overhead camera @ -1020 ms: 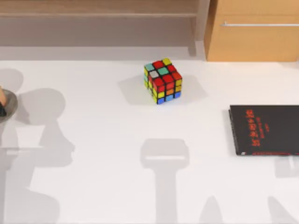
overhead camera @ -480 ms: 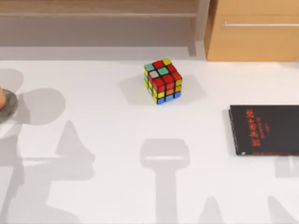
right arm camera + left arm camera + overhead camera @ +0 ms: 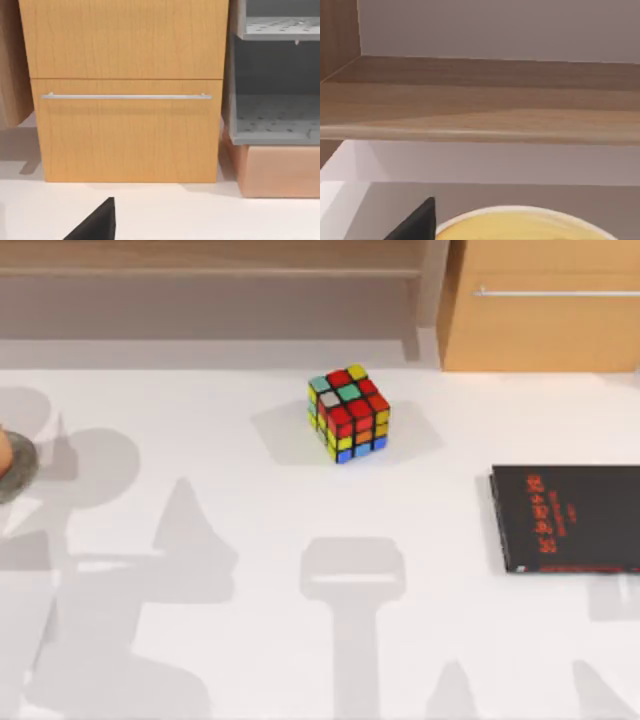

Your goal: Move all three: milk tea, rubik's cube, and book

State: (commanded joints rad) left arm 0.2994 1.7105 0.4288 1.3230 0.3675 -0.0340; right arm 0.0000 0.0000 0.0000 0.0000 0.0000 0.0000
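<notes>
The rubik's cube stands on the white table, back of centre, with red, green and yellow stickers on top. At the table's far left edge a tan-orange sliver of the milk tea rests on a flat grey disc. In the left wrist view a dark part of my left gripper sits beside a pale yellow round top with a white rim, facing a wooden shelf. A dark part of my right gripper hangs over the table in front of a wooden drawer cabinet. The book lies at the table's right edge.
The thin black book with red lettering lies at the table's right edge. A wooden shelf runs along the back left and a drawer cabinet stands at the back right. A grey rack sits beside the cabinet.
The left arm's shadow on the table has slid to the right. A dark tip by the grey disc a second ago is gone. Cube, milk tea and book have not moved.
</notes>
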